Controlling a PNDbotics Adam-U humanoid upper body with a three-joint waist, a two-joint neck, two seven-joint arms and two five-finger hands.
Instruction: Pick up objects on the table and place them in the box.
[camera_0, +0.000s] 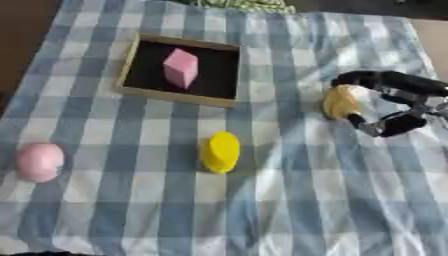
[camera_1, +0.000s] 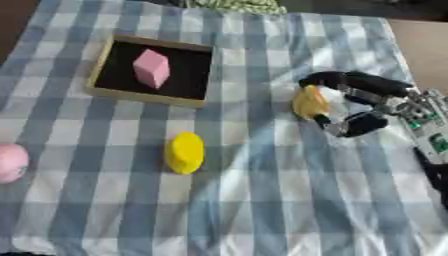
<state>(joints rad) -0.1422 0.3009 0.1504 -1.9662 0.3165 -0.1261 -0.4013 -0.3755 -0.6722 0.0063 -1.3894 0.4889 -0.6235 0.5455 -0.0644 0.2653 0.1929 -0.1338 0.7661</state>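
Your right robot hand (camera_1: 350, 107) curls around an orange-yellow piece (camera_1: 309, 102) at three o'clock; a slip drops it short of the box (camera_0: 133, 55).

block (camera_0: 181, 68) in box (camera_0: 131, 55) far left, disc (camera_0: 220, 151) ctr, egg (camera_0: 39, 161) near left, right hand (camera_1: 372, 102) on obj (camera_1: 310, 102) right

Bench cover: blue-and-white checked cloth (camera_0: 262, 200), wrinkled, spread askew.
Bench surface: brown, bare at upper left corner (camera_0: 22, 30) and upper right.
Far edge: green patterned fabric (camera_0: 245, 5).
Light: soft, even.
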